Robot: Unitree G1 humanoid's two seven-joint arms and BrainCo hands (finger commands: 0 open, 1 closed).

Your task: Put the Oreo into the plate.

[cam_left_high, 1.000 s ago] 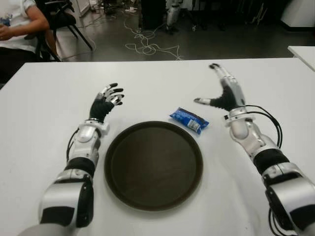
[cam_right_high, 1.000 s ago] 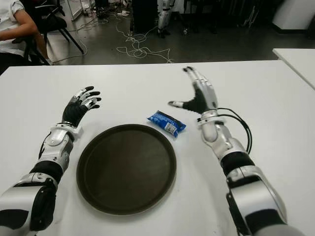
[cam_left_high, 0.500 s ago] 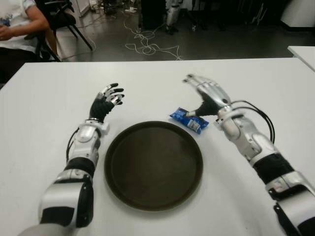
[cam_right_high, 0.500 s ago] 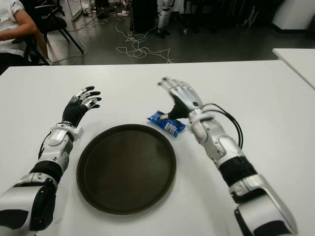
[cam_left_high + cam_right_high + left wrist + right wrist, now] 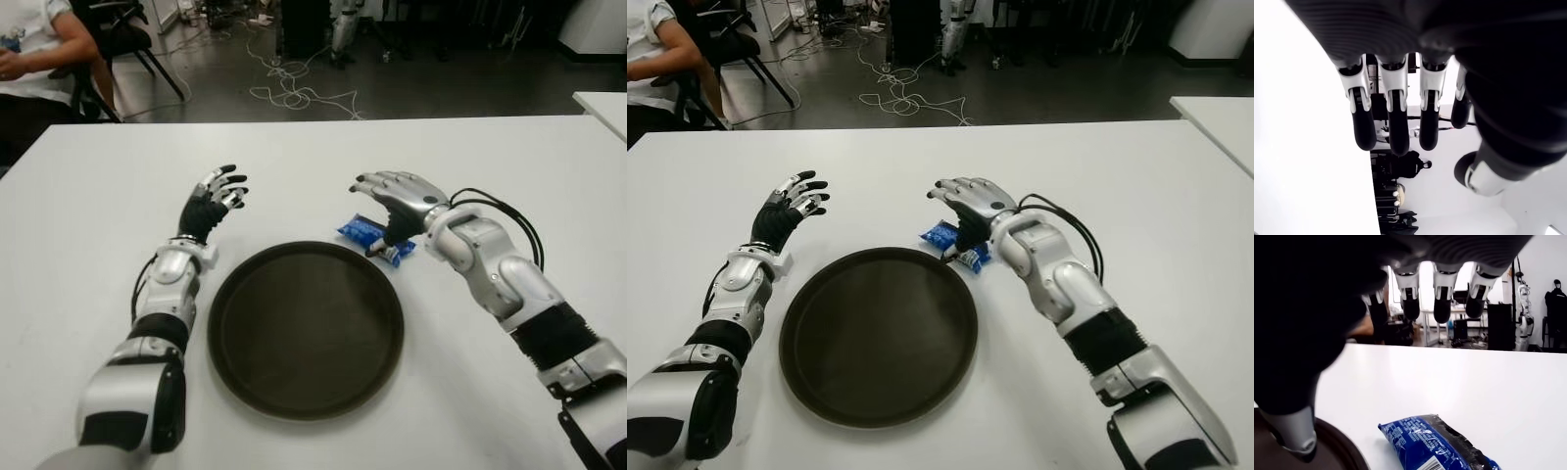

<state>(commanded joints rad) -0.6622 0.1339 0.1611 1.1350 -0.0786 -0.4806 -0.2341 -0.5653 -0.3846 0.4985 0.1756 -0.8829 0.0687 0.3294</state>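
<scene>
On the white table (image 5: 88,255), midway between its side edges, a blue Oreo packet (image 5: 370,238) lies flat just beyond the far right rim of the round dark brown plate (image 5: 306,329), not inside it. Directly above the packet hovers the right hand (image 5: 396,196), palm down with fingers (image 5: 1444,301) spread and nothing gripped. Toward the table's left edge from the plate, the left hand (image 5: 214,196) shows with fingers (image 5: 1396,126) relaxed and empty.
</scene>
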